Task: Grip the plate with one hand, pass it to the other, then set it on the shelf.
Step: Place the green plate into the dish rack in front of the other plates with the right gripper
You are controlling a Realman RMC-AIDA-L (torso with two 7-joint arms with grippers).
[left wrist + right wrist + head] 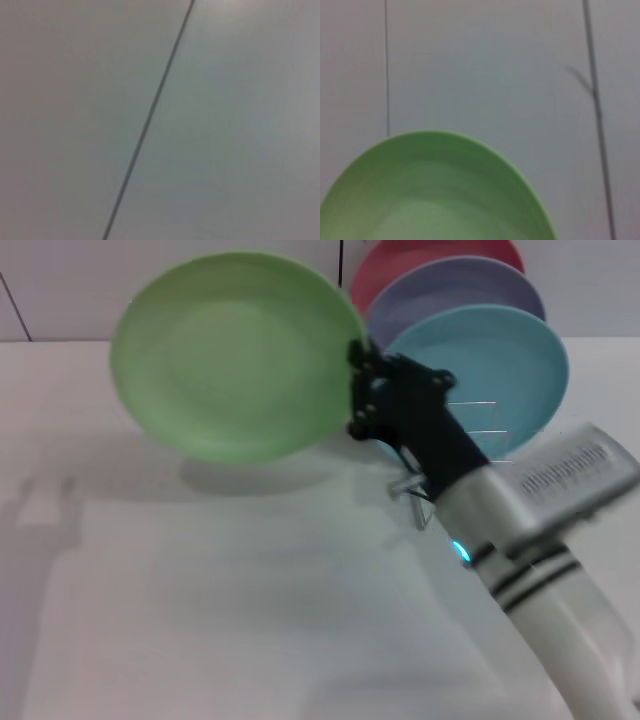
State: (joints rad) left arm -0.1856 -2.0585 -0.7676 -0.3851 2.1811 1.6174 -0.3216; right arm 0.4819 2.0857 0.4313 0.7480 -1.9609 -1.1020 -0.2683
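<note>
No text, label, brand, number or sign can be read in any of the views; the round light-green matte plate [235,355], held at its edge by the fingers of the right black gripper [362,390], has a plain face with no print; the vented grey-white housing [575,475] behind those fingers shows only a row of dark slots, not letters; the left wrist view shows only a plain surface.
</note>
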